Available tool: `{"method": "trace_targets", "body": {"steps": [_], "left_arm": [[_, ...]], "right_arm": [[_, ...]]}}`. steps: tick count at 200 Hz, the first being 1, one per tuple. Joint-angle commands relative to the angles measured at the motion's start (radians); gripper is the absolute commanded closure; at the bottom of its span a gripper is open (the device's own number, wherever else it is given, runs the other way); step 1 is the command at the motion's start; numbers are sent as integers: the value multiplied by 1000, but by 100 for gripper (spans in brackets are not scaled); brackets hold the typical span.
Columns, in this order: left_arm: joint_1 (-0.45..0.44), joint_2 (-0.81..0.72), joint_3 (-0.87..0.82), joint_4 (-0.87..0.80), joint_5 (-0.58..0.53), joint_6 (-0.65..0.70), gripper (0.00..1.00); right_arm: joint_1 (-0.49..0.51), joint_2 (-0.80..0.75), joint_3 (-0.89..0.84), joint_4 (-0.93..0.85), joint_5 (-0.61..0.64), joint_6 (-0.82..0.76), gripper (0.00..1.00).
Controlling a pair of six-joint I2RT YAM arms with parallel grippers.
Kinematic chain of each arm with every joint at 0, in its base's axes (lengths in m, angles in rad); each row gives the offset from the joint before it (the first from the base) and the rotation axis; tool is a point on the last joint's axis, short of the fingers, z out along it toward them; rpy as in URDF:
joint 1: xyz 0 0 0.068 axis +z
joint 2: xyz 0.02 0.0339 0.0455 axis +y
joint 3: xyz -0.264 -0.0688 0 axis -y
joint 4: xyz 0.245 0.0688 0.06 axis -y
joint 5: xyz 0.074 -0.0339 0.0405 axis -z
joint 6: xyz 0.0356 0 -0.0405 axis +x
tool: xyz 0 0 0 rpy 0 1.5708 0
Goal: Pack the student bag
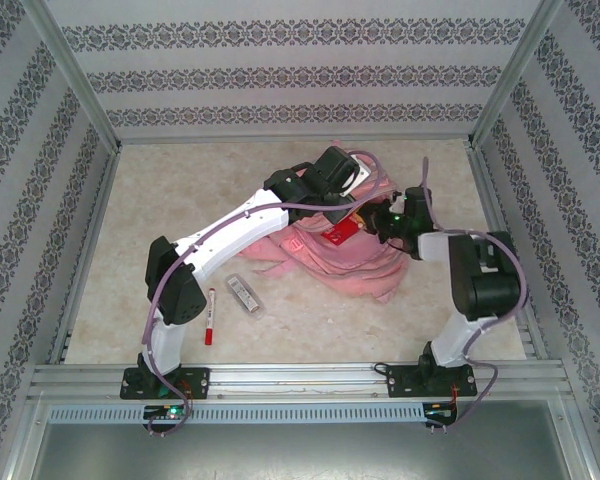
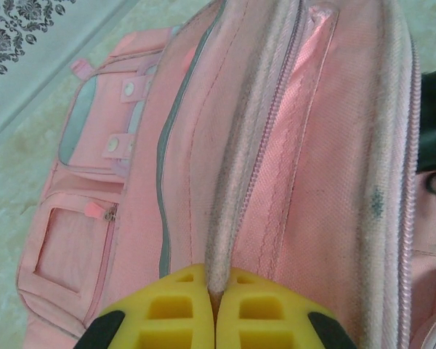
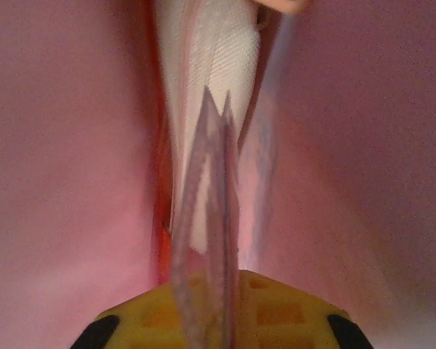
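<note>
The student bag (image 1: pixel 365 265), pink and soft, lies in the middle of the table with its opening towards the grippers. My left gripper (image 1: pixel 352 185) (image 2: pixel 216 280) is shut on the grey piped rim of the student bag (image 2: pixel 312 145) beside the zip, holding that edge up. My right gripper (image 1: pixel 382 226) (image 3: pixel 225 280) is down inside the student bag (image 3: pixel 73 145), pink lining on both sides. A thin clear plastic sleeve (image 3: pixel 207 189) stands between its yellow fingers and hides the gap. A red flat item (image 1: pixel 340 232) (image 3: pixel 160 240) sits in the opening next to it.
A red-capped marker (image 1: pixel 210 315) and a small clear case (image 1: pixel 245 293) lie on the table left of the bag, near the left arm's base. Metal frame rails (image 1: pixel 280 375) and patterned walls border the table.
</note>
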Motion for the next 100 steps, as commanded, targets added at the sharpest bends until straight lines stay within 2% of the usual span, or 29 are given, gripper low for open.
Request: {"method": "trace_targets", "body": {"steps": [1, 10, 28, 43, 68, 100], "left_arm": [[-5, -89, 51, 48, 16, 6, 100], [-5, -92, 50, 48, 15, 9, 100], [-4, -94, 37, 54, 6, 19, 100], [-1, -93, 27, 54, 6, 16, 100], [4, -93, 17, 61, 15, 2, 100], [10, -94, 16, 63, 19, -2, 100]], "right_arm": [[20, 107, 62, 170, 48, 81, 75], [25, 136, 75, 159, 50, 86, 71], [27, 115, 61, 80, 82, 82, 58], [26, 57, 48, -50, 124, 38, 57], [24, -4, 85, -299, 123, -58, 54], [19, -62, 77, -446, 136, -127, 51]]}}
